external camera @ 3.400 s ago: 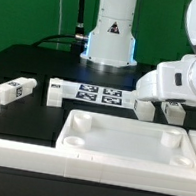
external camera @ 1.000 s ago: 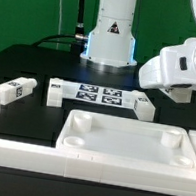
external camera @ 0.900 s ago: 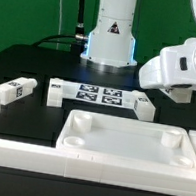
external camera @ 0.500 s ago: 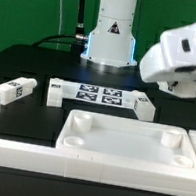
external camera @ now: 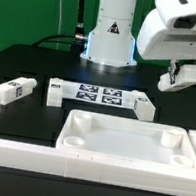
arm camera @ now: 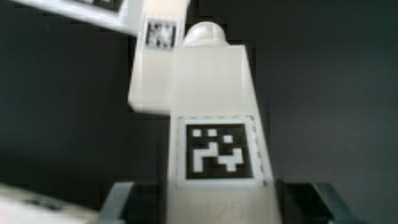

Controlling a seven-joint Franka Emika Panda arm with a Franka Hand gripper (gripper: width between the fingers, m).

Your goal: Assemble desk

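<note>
The desk panel [external camera: 130, 143] lies flat at the front, rim and corner sockets facing up. My gripper [external camera: 182, 74] is raised above the table at the exterior view's right, shut on a white square leg [external camera: 176, 78]. In the wrist view that leg [arm camera: 214, 110] stands out from between the fingers [arm camera: 128, 200] with its tag toward the camera, and my gripper [arm camera: 217, 205] is closed on its sides. Three more legs lie on the table: one at the far left [external camera: 14, 90], and one at each end of the marker board [external camera: 54, 91] [external camera: 145, 107].
The marker board [external camera: 99, 93] lies behind the panel. The robot base [external camera: 112, 32] stands at the back. A long white rail [external camera: 17, 157] runs along the front left. A tagged white part [arm camera: 160, 30] shows below the held leg in the wrist view.
My gripper has risen from table level at the exterior view's right, lifting a leg clear of the surface. The panel and the other legs have not moved.
</note>
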